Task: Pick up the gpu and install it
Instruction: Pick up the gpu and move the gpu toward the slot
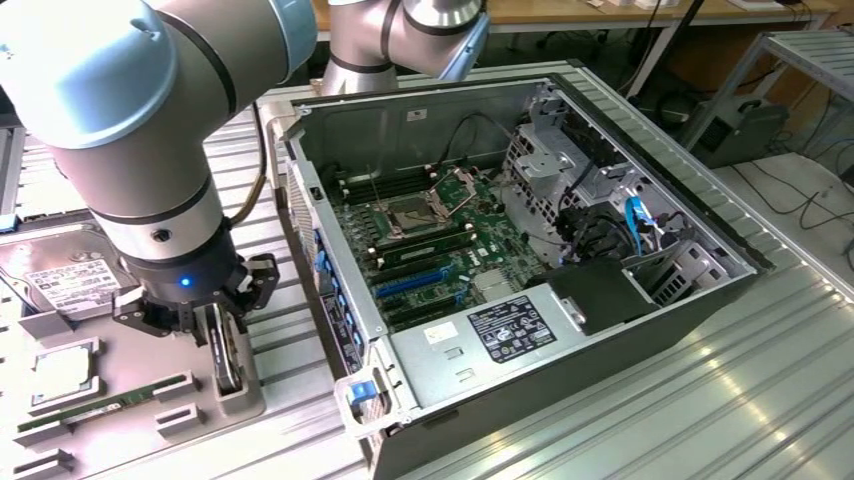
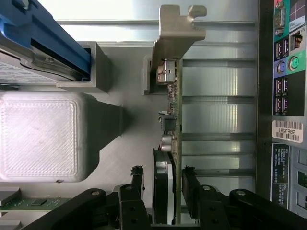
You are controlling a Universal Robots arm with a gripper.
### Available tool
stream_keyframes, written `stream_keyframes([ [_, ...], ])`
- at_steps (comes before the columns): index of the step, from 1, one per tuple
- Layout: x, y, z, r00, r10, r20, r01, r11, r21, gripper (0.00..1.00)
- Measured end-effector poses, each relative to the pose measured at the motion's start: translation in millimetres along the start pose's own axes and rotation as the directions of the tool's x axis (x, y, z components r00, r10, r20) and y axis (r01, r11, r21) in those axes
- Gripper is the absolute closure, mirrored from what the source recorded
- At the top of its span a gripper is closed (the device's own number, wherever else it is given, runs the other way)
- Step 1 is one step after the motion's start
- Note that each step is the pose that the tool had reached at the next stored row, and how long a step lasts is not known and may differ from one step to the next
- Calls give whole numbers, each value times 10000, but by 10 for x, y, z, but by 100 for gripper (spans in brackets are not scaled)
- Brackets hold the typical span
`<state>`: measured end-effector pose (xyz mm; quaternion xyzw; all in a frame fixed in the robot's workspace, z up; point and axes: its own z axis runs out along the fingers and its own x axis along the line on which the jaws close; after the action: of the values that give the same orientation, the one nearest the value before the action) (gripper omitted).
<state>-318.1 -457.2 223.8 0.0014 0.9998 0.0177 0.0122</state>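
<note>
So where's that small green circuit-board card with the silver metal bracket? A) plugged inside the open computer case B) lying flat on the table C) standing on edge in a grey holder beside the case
C: the card stands edge-up in the grey holder, outside the case.

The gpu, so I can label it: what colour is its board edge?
Green; the gpu shows it best in the wrist view.
</note>
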Motion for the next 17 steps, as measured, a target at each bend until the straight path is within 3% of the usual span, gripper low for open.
stream_keyframes([
  [17, 29, 5, 8, 10000, 66, 2, -66, 10000, 6, 55],
])
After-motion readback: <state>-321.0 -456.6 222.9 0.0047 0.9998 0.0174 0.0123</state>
